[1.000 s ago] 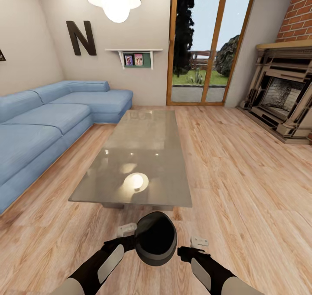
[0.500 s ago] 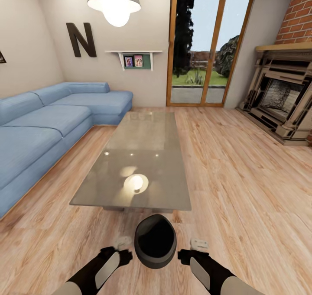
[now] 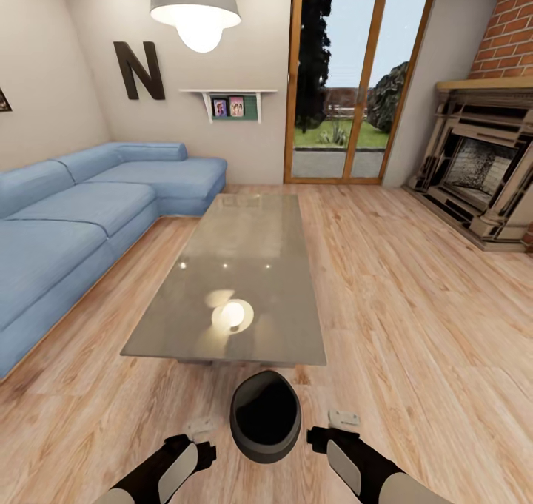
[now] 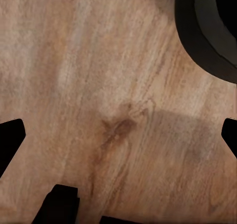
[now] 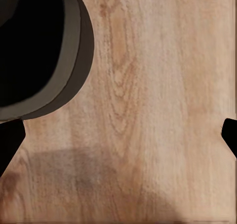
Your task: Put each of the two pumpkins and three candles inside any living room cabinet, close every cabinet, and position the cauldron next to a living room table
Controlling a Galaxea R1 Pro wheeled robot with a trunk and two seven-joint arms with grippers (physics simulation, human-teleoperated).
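The dark grey-black cauldron [image 3: 265,417] stands on the wood floor just in front of the near edge of the glossy grey table [image 3: 244,267], mouth up and empty. My left gripper [image 3: 200,431] hangs open a short way to its left, apart from it. My right gripper [image 3: 337,424] is open on the other side, also apart. The left wrist view looks down on bare floor between the spread fingers of the left gripper [image 4: 118,135], with the cauldron's wall [image 4: 202,34] off to one side. In the right wrist view the right gripper [image 5: 118,135] is just as wide, beside the cauldron's rim [image 5: 74,51].
A blue corner sofa [image 3: 81,215] runs along the left wall. A fireplace [image 3: 481,171] with a brick chimney stands at the right, and a glass patio door [image 3: 348,82] is at the far end. A wide strip of wood floor [image 3: 414,304] lies to the right of the table.
The left gripper let go of the cauldron's rim and drew back to the left. The cauldron, tilted a second ago, now rests level on the floor. The right arm barely moved.
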